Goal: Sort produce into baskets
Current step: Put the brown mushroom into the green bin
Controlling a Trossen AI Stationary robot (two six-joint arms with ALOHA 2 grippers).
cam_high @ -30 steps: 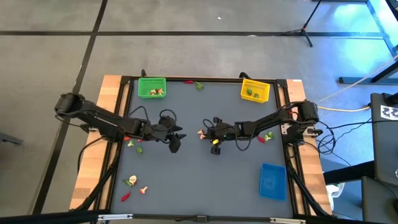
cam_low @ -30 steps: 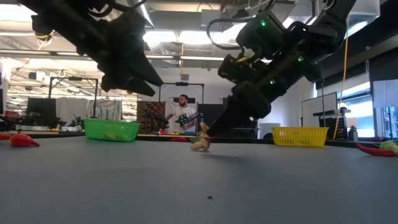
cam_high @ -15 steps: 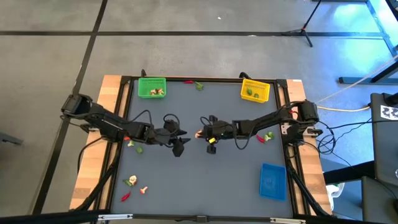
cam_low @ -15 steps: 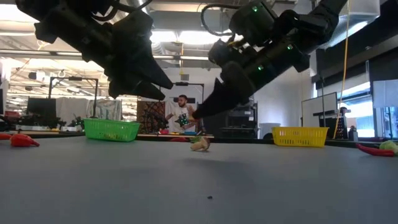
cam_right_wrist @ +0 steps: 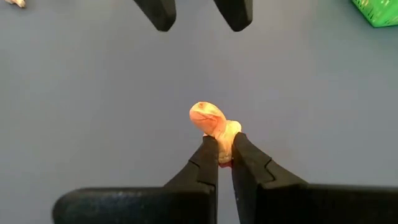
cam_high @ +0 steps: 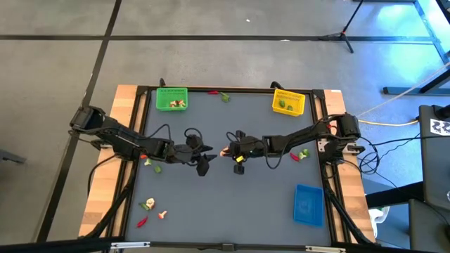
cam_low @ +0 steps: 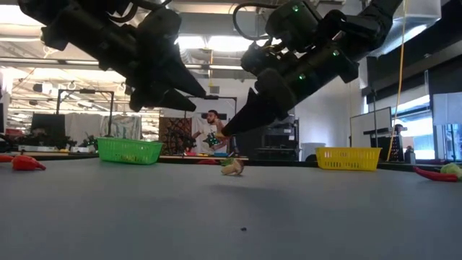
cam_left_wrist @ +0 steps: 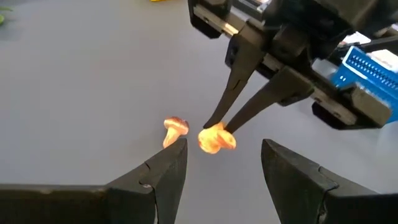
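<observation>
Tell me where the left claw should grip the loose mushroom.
Take the loose mushroom across its narrow stem, below the wider cap, likely from above on the open left claw's side; the right claw, shut on a second mushroom, crowds the other side.

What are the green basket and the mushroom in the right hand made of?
Green basket: likely moulded plastic, from its uniform bright colour and open mesh walls. Mushroom: probably plastic or rubber, smooth and pale; the right hand pinches its stem.
</observation>
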